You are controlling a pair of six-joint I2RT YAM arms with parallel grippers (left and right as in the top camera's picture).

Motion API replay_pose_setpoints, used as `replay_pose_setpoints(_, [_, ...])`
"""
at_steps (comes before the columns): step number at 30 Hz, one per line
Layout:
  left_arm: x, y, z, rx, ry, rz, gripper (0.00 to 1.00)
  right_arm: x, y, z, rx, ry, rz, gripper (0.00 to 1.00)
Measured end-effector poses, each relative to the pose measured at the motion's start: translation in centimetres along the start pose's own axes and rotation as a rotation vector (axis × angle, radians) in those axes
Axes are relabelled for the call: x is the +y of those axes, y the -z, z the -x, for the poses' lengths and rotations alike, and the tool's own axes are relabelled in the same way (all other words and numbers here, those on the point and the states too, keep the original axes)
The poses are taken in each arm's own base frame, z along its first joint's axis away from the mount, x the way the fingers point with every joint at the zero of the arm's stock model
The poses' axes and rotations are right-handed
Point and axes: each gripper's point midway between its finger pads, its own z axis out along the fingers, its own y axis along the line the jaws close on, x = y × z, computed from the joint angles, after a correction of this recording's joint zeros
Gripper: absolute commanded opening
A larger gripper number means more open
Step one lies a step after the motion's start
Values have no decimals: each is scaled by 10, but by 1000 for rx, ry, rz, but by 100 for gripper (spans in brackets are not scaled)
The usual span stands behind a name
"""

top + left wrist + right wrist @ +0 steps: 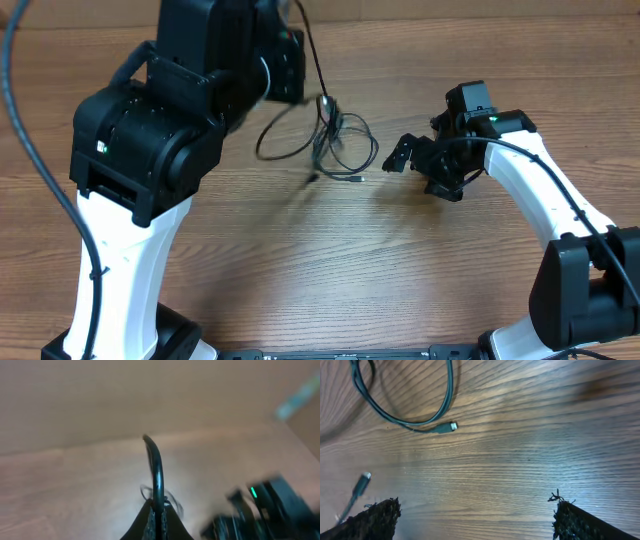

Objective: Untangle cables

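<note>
Left arm (150, 130) housing sits closest to the overhead lens, bulking over the left half of the tabletop (330, 270) and hiding its own tool from above. Its wrist view, blurred: left gripper (156, 512) jaws pressed together, pinching one black cord of the cables (340, 140), which arcs up out of the fingers. Lower down, right gripper (420, 172) has jaws spread wide with nothing between them, just right of the bundle, not touching. Bundle is loose loops toward the far edge, about mid-width. Right wrist view: one loop ends in a small plug (451, 426) flat on the wood, silvery plug (364, 479) near the left finger.
</note>
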Motion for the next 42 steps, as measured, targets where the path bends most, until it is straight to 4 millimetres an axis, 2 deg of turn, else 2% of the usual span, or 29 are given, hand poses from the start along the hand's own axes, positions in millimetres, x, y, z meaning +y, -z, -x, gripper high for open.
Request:
replay_pose_setpoints(2, [10,5,9,-46,20,55,4,3,-1,-2,6,9,4,100])
replay_pose_setpoints(4, [18,11,9,-53,30,91,4,7,-3,-3,5,25,9,100])
replay_pose_setpoints(8, [23,16,-15,43,9,103,4,18,-7,-5,-3,65,21,100])
replay_pose_setpoints(11, [12,3,-35,139,-59,44,4,26,-10,-9,-2,92,27,100])
replay_pose_setpoints(14, [5,-22,-45,188,-105,28,4,30,-13,-13,8,107,26,100])
replay_pose_setpoints(16, [6,-31,-39,166,-113,45,4,31,-14,-15,13,111,25,100])
replay_pose_setpoints(18, [7,-32,-25,111,-108,62,4,30,-14,-17,18,109,22,100])
replay_pose_setpoints(20, [8,-19,-3,26,-94,68,4,30,-14,-16,16,110,20,100])
replay_pose_setpoints(22, [9,8,21,-78,-72,61,4,30,-14,-16,16,109,19,100])
replay_pose_setpoints(25, [18,61,44,-206,-43,59,4,30,-14,-16,13,111,21,100])
replay_pose_setpoints(26, [24,85,49,-249,-30,66,4,31,-14,-15,10,113,23,100])
replay_pose_setpoints(28, [37,116,50,-290,-14,94,4,32,-14,-14,5,115,27,100])
replay_pose_setpoints(31, [58,136,37,-275,23,173,4,33,-14,-12,0,118,30,100])
replay_pose_setpoints(33, [67,131,26,-232,54,225,4,33,-14,-12,0,118,30,100])
replay_pose_setpoints(36, [64,94,13,-137,66,257,4,33,-14,-13,1,117,30,100])
replay_pose_setpoints(40, [31,16,-10,38,29,158,4,36,-14,-15,13,118,50,100])
replay_pose_setpoints(42, [14,-10,-19,97,19,89,4,40,-13,-17,26,119,72,100])
